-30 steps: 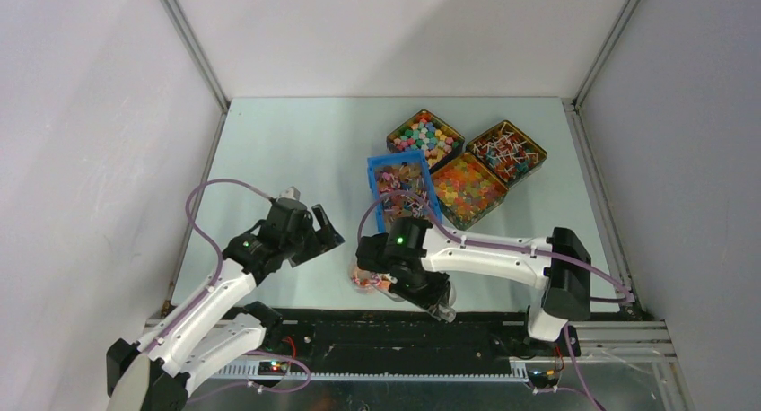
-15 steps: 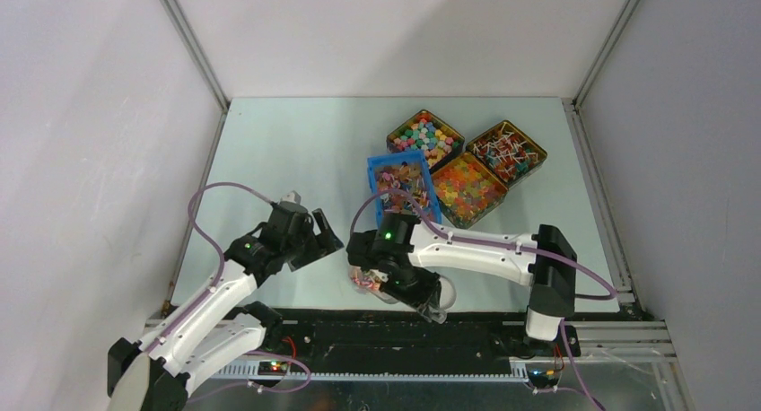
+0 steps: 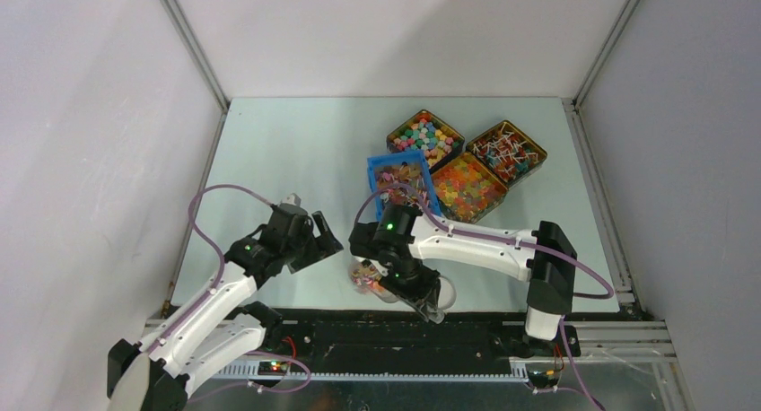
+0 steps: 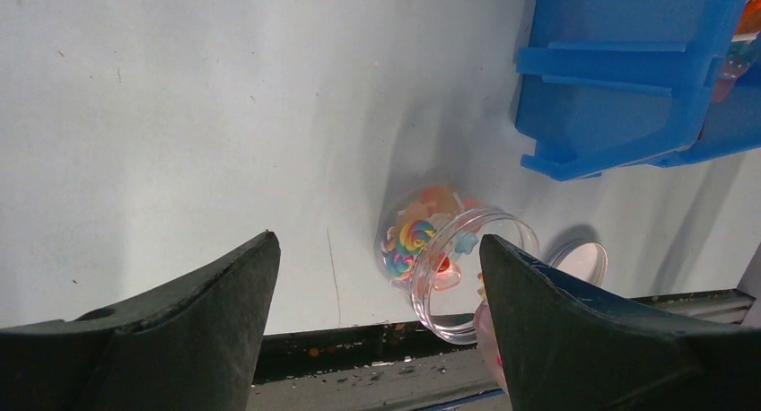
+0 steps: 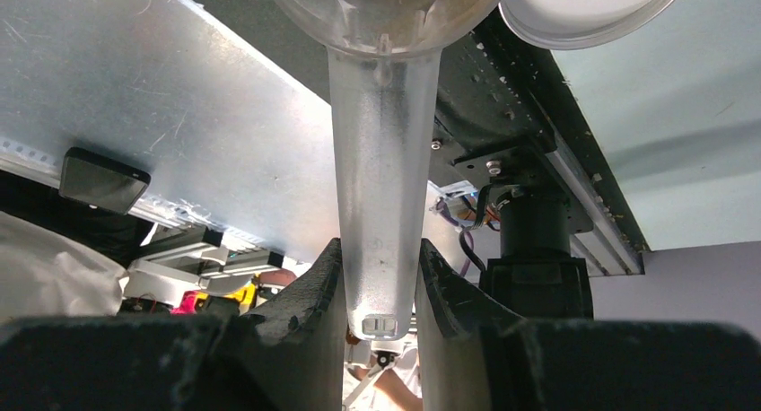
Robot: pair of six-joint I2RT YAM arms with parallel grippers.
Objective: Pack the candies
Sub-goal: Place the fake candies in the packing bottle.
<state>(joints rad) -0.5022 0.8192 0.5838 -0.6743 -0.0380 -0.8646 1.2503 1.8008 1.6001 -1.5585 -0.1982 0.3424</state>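
Jaws of the left gripper (image 4: 377, 242) are standing wide apart, holding nothing, above bare bench (image 3: 287, 151) just left of a clear jar (image 4: 449, 267). Jaws of the right gripper (image 5: 379, 249) are clamping the handle of a translucent scoop (image 5: 384, 160), whose bowl is pointing toward the jar. The jar is standing upright close to the near edge, about midway along it, with a few coloured sweets inside; its lid (image 4: 581, 258) is resting flat just beside it. The candies (image 3: 399, 179) are sitting in a blue bin (image 4: 619, 70) right of centre, touching three tins (image 3: 467, 188) grouped toward the far right corner.
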